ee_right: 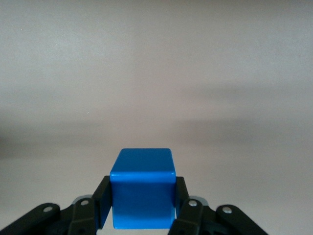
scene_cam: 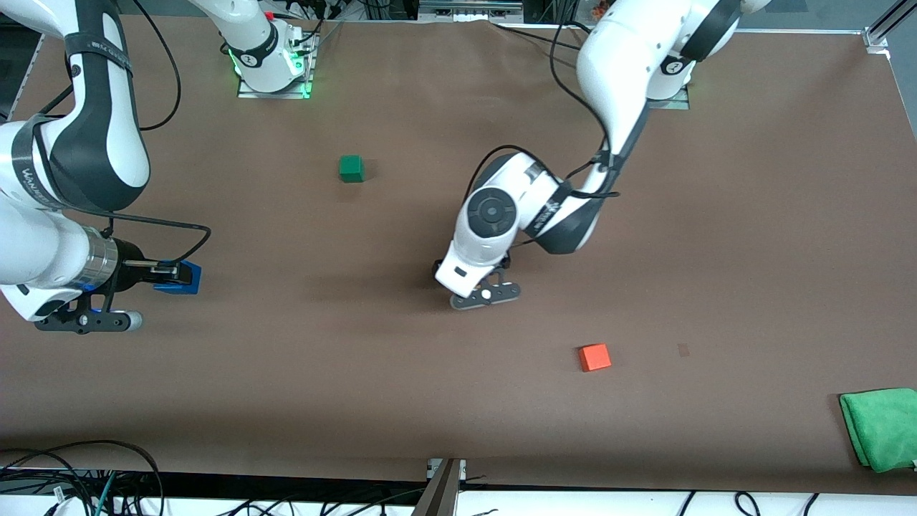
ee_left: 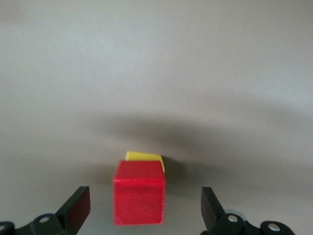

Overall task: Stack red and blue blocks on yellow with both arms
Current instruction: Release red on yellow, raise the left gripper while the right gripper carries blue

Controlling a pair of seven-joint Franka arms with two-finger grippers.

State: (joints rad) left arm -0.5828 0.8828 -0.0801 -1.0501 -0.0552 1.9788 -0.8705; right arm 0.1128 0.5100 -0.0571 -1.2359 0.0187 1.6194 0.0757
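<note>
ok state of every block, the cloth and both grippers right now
red block: on the yellow block, released
yellow block: on the table, under the red
blue block: held in the right gripper
green block: loose on the table
orange block: loose on the table
cloth: folded at the table's edge
left gripper: open above the red block
right gripper: shut on the blue block

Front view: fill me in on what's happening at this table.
The left pincer is open above the red block, which sits on the yellow block. The right pincer is shut on the blue block, toward the right arm's end of the table. A green cube and an orange cube lie untouched.
</note>
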